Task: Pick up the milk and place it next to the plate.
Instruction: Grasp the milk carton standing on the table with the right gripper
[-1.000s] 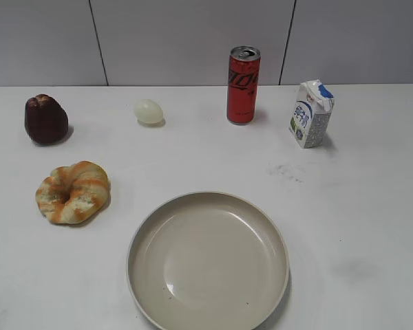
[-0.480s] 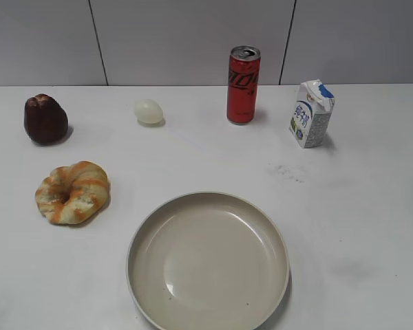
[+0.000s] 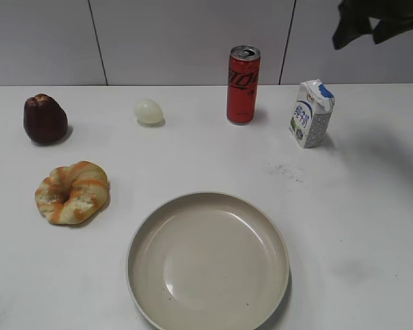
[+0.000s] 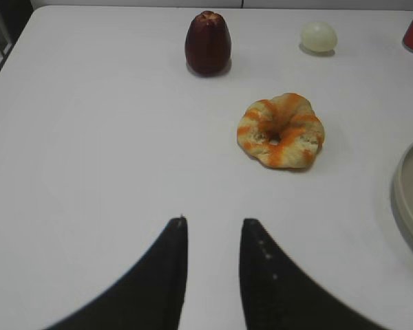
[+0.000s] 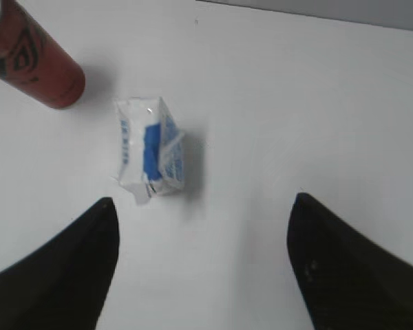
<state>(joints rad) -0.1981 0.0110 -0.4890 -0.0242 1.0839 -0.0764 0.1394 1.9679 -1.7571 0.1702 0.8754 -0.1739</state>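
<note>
The milk, a small white carton with blue lettering, stands upright at the back right of the table. The right wrist view shows it from above. The plate is a wide cream dish at the front centre; its rim shows at the right edge of the left wrist view. My right gripper hangs high above the table at the upper right, above and right of the milk; its jaws are wide open and empty. My left gripper is open and empty over bare table at the left.
A red can stands left of the milk. A pale egg, a dark red fruit and a glazed bread ring lie on the left half. A grey wall stands behind the white table.
My right gripper has come into the exterior view at the upper right, above the milk. Nothing on the table has moved.
</note>
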